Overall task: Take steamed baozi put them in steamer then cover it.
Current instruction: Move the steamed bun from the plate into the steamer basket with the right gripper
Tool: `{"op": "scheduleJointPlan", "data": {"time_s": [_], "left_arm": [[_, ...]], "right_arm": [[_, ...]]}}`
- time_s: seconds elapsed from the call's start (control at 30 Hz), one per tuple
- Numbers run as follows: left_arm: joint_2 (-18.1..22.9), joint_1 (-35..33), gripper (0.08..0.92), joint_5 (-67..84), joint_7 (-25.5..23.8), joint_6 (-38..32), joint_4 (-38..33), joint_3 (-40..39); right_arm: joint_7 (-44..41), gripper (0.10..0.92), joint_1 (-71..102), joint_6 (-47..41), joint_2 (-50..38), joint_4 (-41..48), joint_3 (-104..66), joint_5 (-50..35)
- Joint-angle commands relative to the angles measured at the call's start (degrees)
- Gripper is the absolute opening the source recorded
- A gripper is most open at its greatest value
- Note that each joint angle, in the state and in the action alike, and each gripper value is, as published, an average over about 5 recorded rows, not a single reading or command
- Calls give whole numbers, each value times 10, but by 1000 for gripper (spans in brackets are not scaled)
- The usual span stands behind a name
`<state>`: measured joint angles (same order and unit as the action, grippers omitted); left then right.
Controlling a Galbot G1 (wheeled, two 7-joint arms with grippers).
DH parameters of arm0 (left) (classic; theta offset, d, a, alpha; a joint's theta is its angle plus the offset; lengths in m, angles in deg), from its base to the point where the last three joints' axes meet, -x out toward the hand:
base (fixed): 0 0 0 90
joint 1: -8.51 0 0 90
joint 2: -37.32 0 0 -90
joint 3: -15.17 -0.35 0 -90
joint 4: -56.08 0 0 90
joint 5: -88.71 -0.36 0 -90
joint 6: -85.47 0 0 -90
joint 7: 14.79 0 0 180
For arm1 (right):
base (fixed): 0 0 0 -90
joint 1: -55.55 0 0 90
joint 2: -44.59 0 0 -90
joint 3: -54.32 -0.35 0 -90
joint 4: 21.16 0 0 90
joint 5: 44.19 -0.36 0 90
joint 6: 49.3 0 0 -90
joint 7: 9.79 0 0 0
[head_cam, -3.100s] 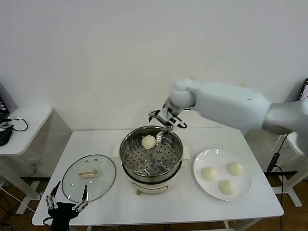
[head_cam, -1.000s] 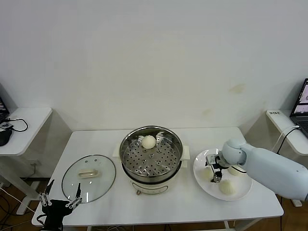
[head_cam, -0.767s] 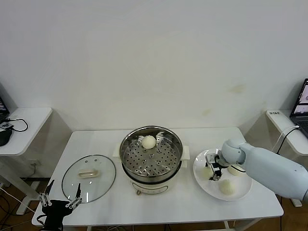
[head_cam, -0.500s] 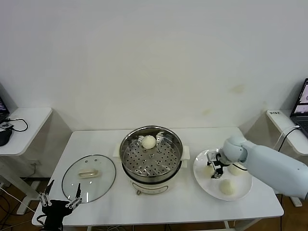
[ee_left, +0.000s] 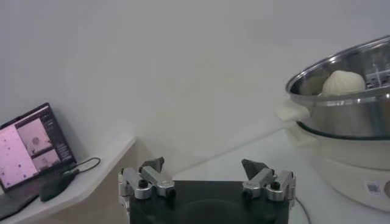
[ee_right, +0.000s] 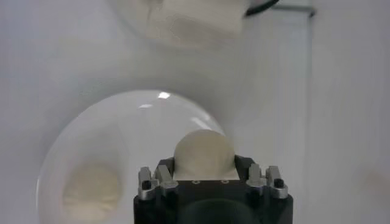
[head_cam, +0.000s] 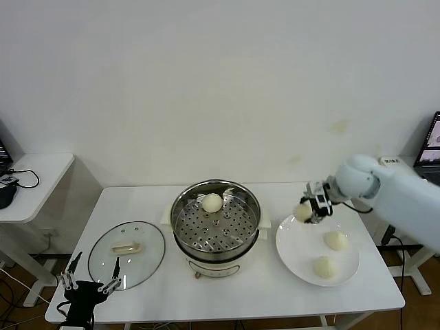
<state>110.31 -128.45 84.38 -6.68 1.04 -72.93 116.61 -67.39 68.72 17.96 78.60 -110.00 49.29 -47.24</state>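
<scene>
My right gripper (head_cam: 309, 208) is shut on a cream-white baozi (head_cam: 303, 212) and holds it in the air above the far left part of the white plate (head_cam: 299, 249), right of the steamer (head_cam: 216, 223). In the right wrist view the held baozi (ee_right: 204, 154) sits between the jaws above the plate (ee_right: 91, 140). One baozi (head_cam: 212, 202) lies at the back of the steamer's perforated tray. Two baozi (head_cam: 335, 240) (head_cam: 322, 267) lie on the plate. The glass cover (head_cam: 127, 253) lies flat on the table, left of the steamer. My left gripper (head_cam: 91, 283) is open and parked at the table's front left edge.
The steamer stands on its white base (head_cam: 213, 265) at the table's middle. A small side table (head_cam: 31, 172) with a cable stands at the left. In the left wrist view a laptop (ee_left: 30, 152) stands on a side table left of the steamer (ee_left: 347, 91).
My right gripper has closed on a baozi on the plate and lifted it up and back. The plate now holds two baozi. The left arm has barely moved.
</scene>
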Motion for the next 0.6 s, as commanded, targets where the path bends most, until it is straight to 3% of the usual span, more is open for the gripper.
{"op": "scheduleJointPlan", "data": {"time_s": [0.03,0.3,0.6], "left_arm": [[-5,6,823,1,-1,1,-2,-4],[-11,15,823,6,-1,1,6,0],[-16,15,823,13,-1,2,7,20]], "right_arm": [[11,627,-227,-39,34,-55,102,-123],[66,629,-235,-102,166,-55,124,-228],[114,636,-169,-140,327,28,125,-278]]}}
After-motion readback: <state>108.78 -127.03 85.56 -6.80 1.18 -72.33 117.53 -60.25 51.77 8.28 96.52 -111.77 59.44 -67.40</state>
